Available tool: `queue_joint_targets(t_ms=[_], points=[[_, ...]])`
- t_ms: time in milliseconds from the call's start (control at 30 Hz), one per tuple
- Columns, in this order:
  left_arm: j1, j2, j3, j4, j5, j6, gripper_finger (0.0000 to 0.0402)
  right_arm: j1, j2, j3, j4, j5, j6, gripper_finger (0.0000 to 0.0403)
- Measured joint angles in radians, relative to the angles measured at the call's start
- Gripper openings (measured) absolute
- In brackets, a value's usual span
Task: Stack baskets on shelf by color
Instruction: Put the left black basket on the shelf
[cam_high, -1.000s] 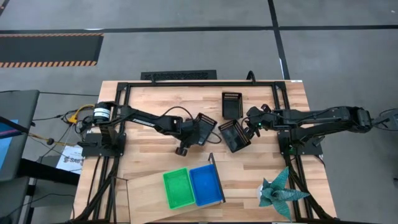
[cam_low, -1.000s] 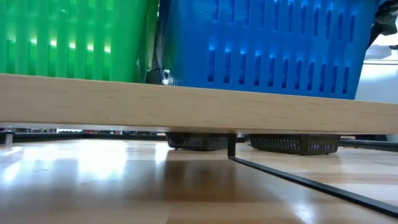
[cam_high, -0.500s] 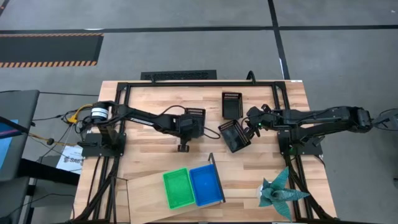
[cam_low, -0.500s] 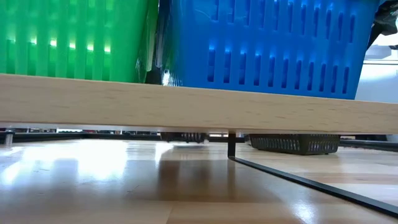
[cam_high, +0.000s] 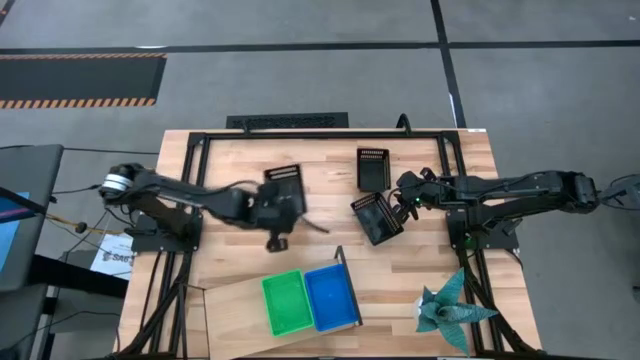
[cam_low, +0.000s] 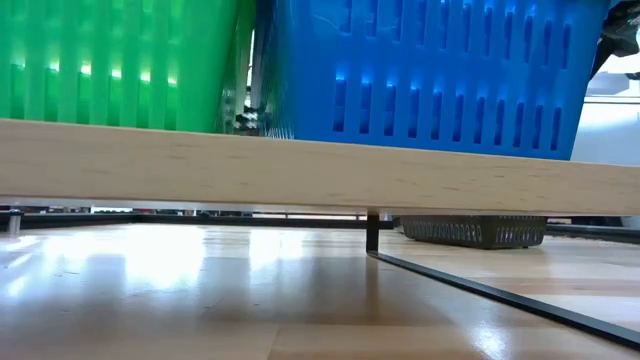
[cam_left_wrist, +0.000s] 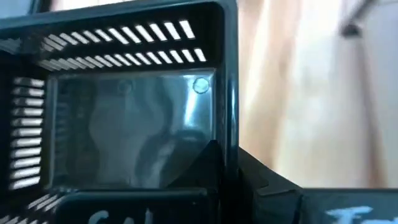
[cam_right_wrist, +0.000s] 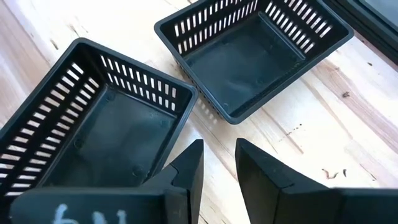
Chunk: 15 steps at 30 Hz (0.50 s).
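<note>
Spanning grey floor – slatted tabletop (light wood).

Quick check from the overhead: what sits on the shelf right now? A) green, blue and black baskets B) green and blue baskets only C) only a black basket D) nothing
B: the shelf carries only the green basket and blue basket, side by side; the black ones are elsewhere.

Robotics lab or workshop. Grey concrete floor with black seams, hazard-striped mat by wall side. Wooden table on black metal frame, two arms bolted on. Cables and monitor corner beside table. Printed sheet at table's edge.
</note>
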Motion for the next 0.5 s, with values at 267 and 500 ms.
queue_joint_targets(t_ms=[267,500], points=[[-0.286,-0.137,0.000,-0.262,0.122,-0.531,0.0000,0.000,0.000,0.000,0.000,-0.003,0.000,0.0118],[-0.548,-0.159,0.000,-0.228,0.232,-0.928,0.0000,0.000,0.000,0.000,0.000,-0.003,0.001,0.0118]])
